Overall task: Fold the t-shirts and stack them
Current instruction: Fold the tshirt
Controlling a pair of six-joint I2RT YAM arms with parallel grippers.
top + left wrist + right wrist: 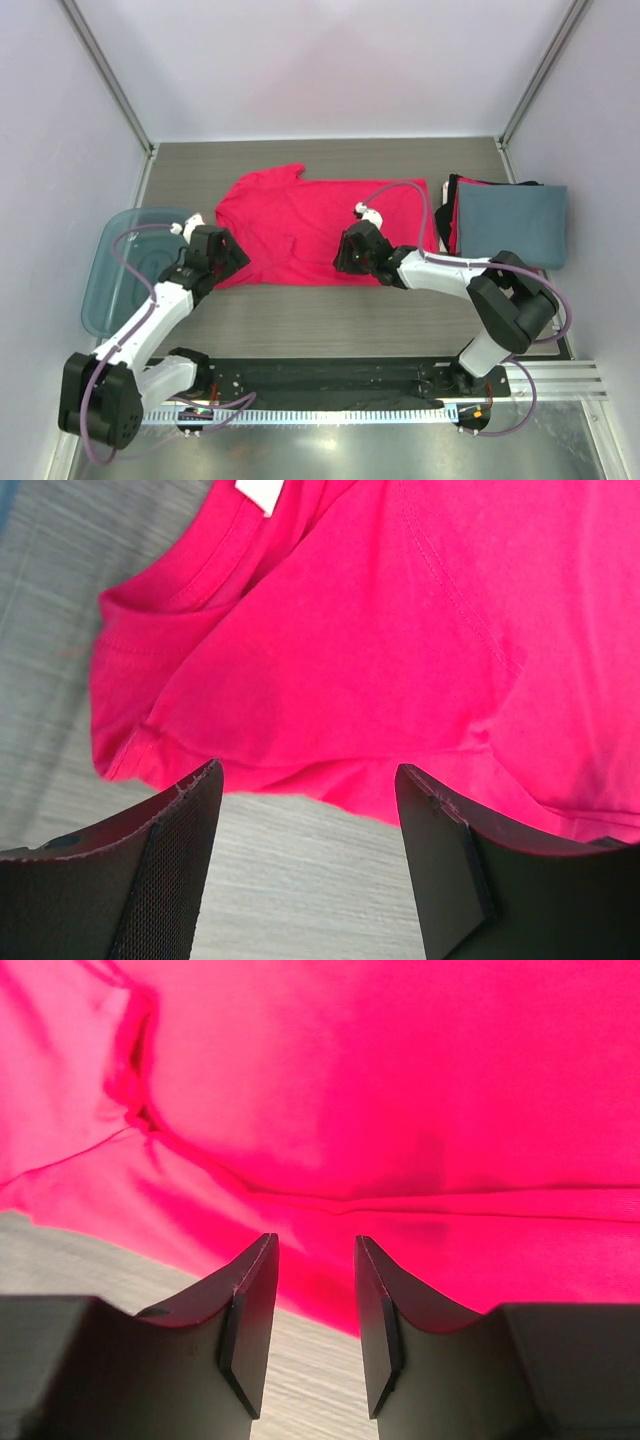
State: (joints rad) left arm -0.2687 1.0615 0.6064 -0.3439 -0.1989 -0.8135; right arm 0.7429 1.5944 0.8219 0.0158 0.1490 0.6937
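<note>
A bright pink-red t-shirt (310,225) lies spread across the middle of the table, partly folded. It also shows in the left wrist view (400,630) and in the right wrist view (380,1090). My left gripper (228,258) is open at the shirt's near left corner, its jaws wide over bare table (305,780). My right gripper (347,252) is open over the shirt's near hem (315,1250), nothing between its jaws. A folded slate blue-grey t-shirt (510,222) tops a stack at the right, with red and black edges (452,215) under it.
A translucent blue plastic bin (125,262) sits at the left edge, behind my left arm. White walls with metal posts close the back and sides. A black rail (330,380) runs along the near edge.
</note>
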